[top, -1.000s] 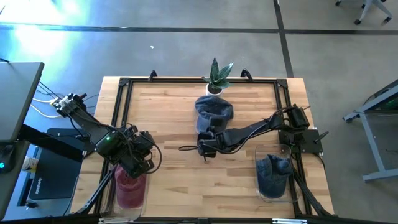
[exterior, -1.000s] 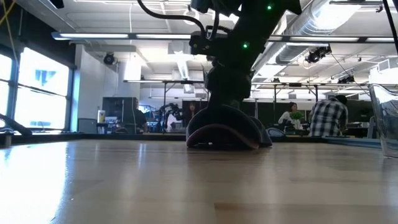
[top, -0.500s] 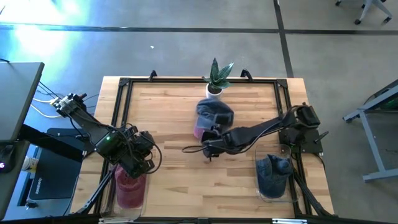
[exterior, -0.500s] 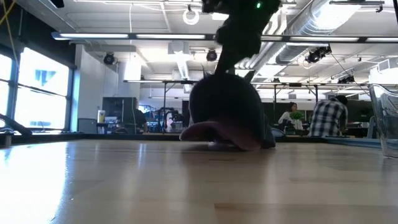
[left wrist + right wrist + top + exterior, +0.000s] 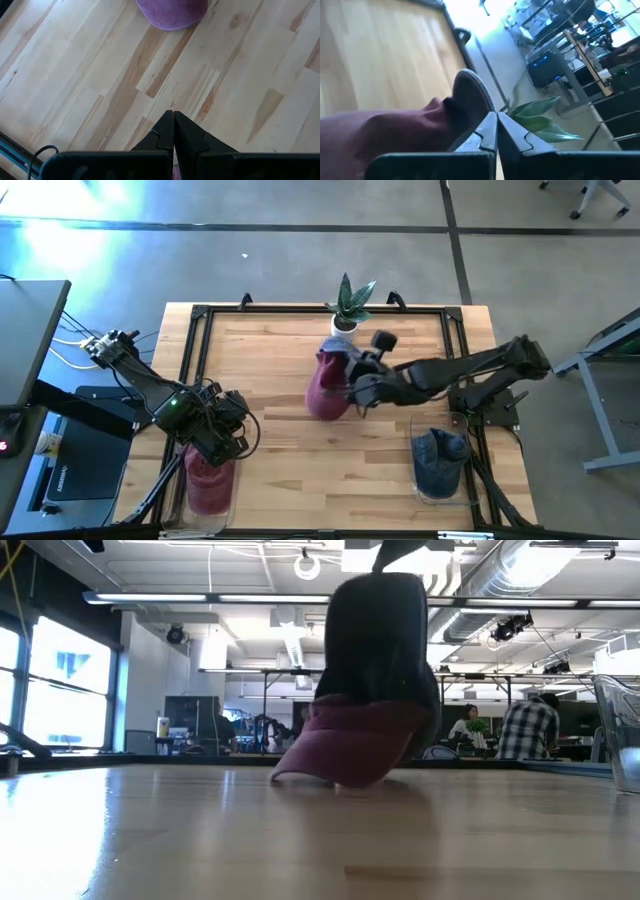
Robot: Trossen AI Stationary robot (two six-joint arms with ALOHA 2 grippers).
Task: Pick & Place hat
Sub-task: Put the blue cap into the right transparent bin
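I am looking down on the pale wooden table (image 5: 270, 350), plank-grained and framed in black rail, and I judge the task to be about midway: the pick is made, the place is still ahead. My right arm is reaching across the middle of the table, and the right gripper (image 5: 352, 388) is pinching the hat (image 5: 328, 385) with its fingers closed tight on the fabric. The hat is a soft cap, dark grey and stacked over a separate maroon one, and it is hanging crumpled from the grip near the table's centre, just in front of the small potted plant (image 5: 347, 304). In the low view the maroon cap's edge (image 5: 345, 745) is touching or nearly touching the wood; I cannot tell which.

At the near right corner a clear bin (image 5: 442, 464) is holding dark grey cloth, which looks like a hat already sorted, so I am guessing this one is bound for a bin too. At the near left corner another clear bin (image 5: 207, 482) is holding maroon cloth. My left gripper (image 5: 222, 442) is waiting above that bin, fingers pressed together and holding nothing.
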